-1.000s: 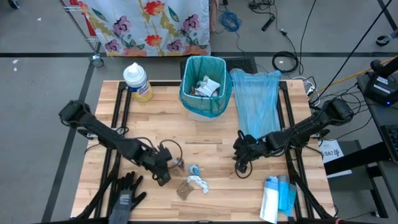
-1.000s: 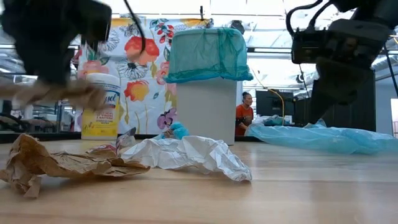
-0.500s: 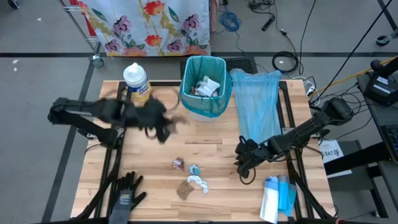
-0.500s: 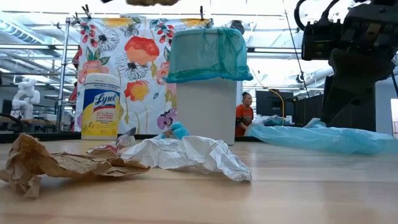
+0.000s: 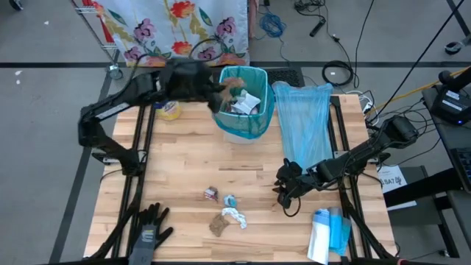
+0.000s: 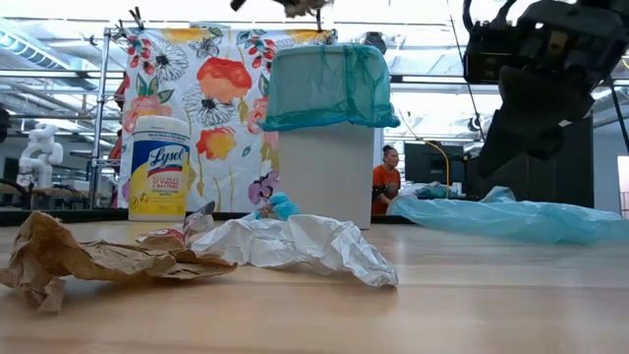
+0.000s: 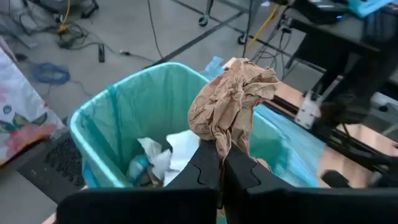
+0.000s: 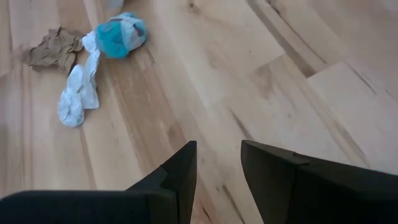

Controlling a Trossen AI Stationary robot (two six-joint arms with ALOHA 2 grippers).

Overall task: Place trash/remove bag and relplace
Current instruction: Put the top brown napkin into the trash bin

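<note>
A white bin lined with a teal bag (image 5: 243, 103) stands at the table's far edge, with white and brown scraps inside (image 7: 165, 155). My left gripper (image 5: 222, 91) hangs over the bin's left rim, shut on a crumpled brown paper wad (image 7: 233, 102). More trash lies on the wood near the front: a small scrap (image 5: 211, 194), a blue bit (image 5: 229, 200), a white tissue (image 5: 237, 216) and a brown wad (image 5: 218, 223). My right gripper (image 5: 283, 188) stands open above bare wood to their right, touching nothing. My left gripper pinches the brown wad by its lower end (image 7: 222, 148) between its two shut fingers. The fingers slant down from the table's left side. The wad is lifted clear and stands out beyond the fingertips, above the bin's open mouth.
A yellow wipes canister (image 5: 169, 110) stands left of the bin, partly under my left arm. A spare light blue bag (image 5: 305, 125) lies flat to the bin's right. A black glove (image 5: 147, 232) lies at the front left, and a packet (image 5: 327, 235) at the front right.
My left gripper, shut on the brown wad, has risen from the table near the scraps and swung toward the far edge and right, ending over the bin's left rim. The wad has been lifted clear with it. The scraps on the table have stayed in place.
</note>
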